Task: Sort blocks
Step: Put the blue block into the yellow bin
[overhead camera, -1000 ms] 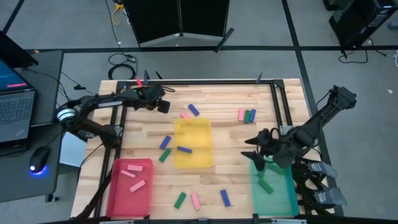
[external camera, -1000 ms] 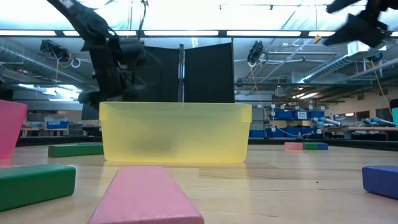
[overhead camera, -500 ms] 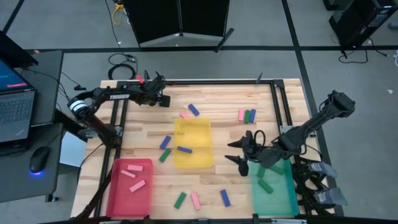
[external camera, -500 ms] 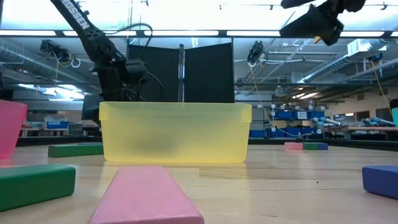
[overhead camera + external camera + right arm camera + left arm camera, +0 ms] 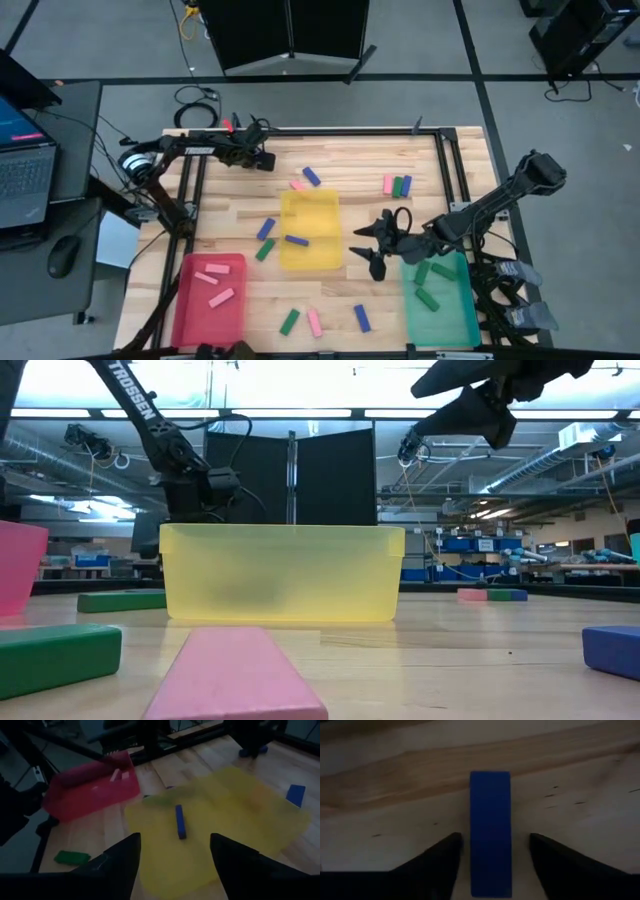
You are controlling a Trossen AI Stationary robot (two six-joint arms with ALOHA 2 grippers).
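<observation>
1. The red tray (image 5: 208,300) sits at the near left of the desk (image 5: 350,165) with three pink blocks (image 5: 214,287) lying inside.
2. The left tool (image 5: 266,160) is at the far left, low over the wood. Its fingers (image 5: 437,857) are apart on each side of a blue block (image 5: 490,832), not squeezing it. The block's long side points straight away from the tool.
3. The yellow tray (image 5: 310,229) is in the middle. One blue block (image 5: 296,240) lies flat inside, long side left to right.
4. The right tool (image 5: 372,245) hangs between the yellow tray and the teal tray (image 5: 441,300), fingers apart, holding nothing.
5. Other blocks (image 5: 397,185) lie about on the pale wooden desk. Behind is a big room with ceiling lights.
</observation>
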